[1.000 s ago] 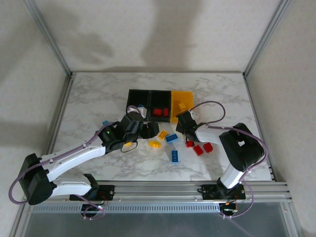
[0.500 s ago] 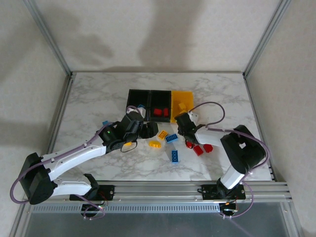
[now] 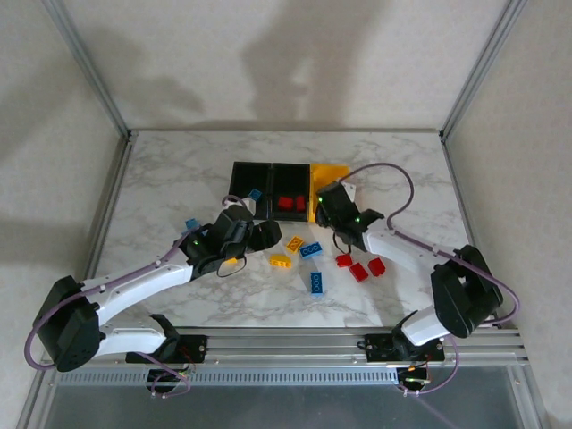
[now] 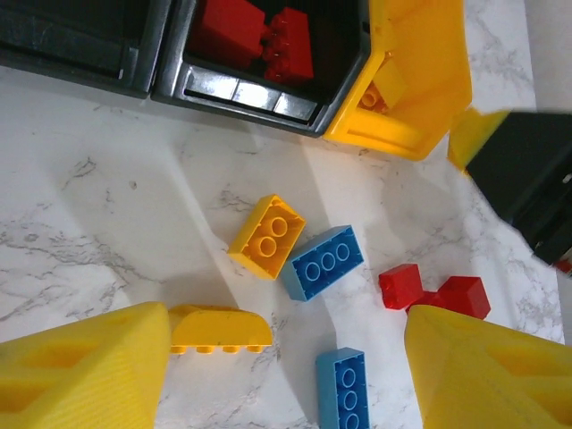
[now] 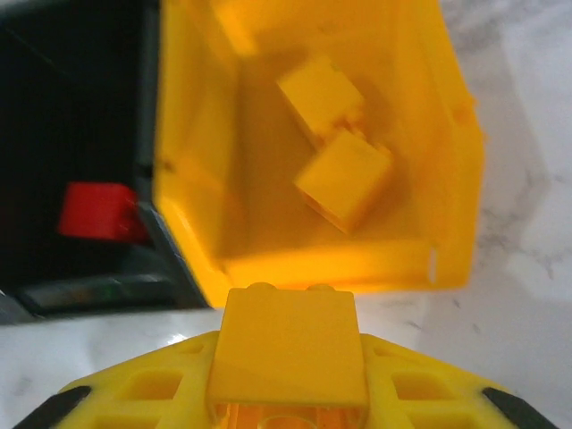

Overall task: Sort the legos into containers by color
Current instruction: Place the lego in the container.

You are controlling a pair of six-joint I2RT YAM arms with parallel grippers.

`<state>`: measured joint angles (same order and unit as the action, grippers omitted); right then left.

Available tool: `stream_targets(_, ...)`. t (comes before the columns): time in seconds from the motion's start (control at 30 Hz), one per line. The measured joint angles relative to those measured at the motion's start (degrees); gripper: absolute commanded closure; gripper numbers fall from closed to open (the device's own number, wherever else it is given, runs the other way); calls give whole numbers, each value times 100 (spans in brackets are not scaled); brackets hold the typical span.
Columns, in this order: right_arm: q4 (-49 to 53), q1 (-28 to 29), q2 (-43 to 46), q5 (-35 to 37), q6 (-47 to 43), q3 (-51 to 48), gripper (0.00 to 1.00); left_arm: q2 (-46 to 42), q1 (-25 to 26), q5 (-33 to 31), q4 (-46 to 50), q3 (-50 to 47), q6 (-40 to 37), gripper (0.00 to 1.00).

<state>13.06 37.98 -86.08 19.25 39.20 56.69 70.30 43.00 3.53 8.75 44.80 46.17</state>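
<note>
My right gripper is shut on a yellow lego just in front of the yellow container, which has two yellow legos inside. My left gripper is open low over the loose legos. Between its fingers lie a rounded yellow lego and a blue one. Farther out lie a yellow, a blue and red legos. The middle black container holds red legos. The left black container holds a blue one.
A single blue lego lies left of the left arm. Three red legos sit on the marble right of the pile, under the right forearm. Metal frame posts border the table at the back corners.
The right gripper shut on a yellow lego from the table and rose back toward the yellow container. The left arm barely moved.
</note>
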Motion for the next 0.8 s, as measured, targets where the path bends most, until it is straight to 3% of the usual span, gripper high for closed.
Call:
stream_targets(0.27, 188, -398, -1078, -352, -142, 1202, 66, -243, -48, -2, 13, -114, 61, 31)
stream_targets(0.8, 437, -894, -2371, -739, -66, 2275, 63, -474, -74, 317, -122, -251, 35, 30)
